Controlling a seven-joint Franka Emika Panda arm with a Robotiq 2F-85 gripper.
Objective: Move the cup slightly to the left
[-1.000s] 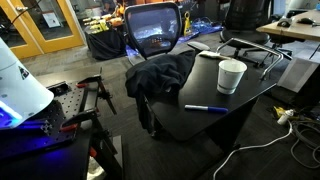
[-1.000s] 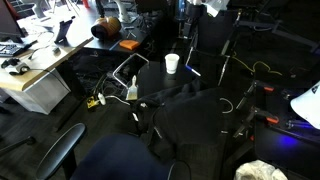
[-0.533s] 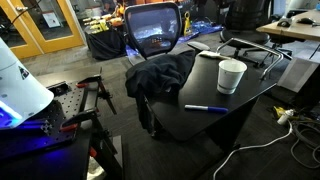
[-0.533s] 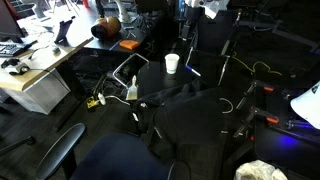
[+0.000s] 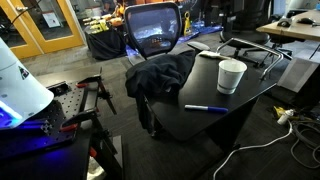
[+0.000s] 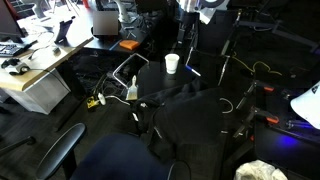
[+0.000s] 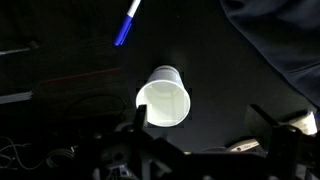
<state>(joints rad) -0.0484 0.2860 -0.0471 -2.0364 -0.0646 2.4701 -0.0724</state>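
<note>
The white cup [image 5: 231, 75] stands upright on the black table [image 5: 250, 100], with its open mouth up. It also shows in an exterior view [image 6: 172, 63] and in the wrist view [image 7: 165, 98]. My gripper [image 7: 200, 128] hangs above the table, open and empty. Its two dark fingers frame the bottom of the wrist view, and the cup lies up and left of the gap between them. In an exterior view the gripper [image 6: 185, 35] is above and just behind the cup, apart from it.
A blue pen [image 5: 205, 107] lies on the table near the cup, also in the wrist view [image 7: 127, 22]. A dark jacket [image 5: 160, 75] is draped over the table's side by an office chair [image 5: 153, 30]. Cables [image 6: 240, 100] lie on the floor.
The arm has shifted a little above the table in the exterior views. The cup and pen have not moved.
</note>
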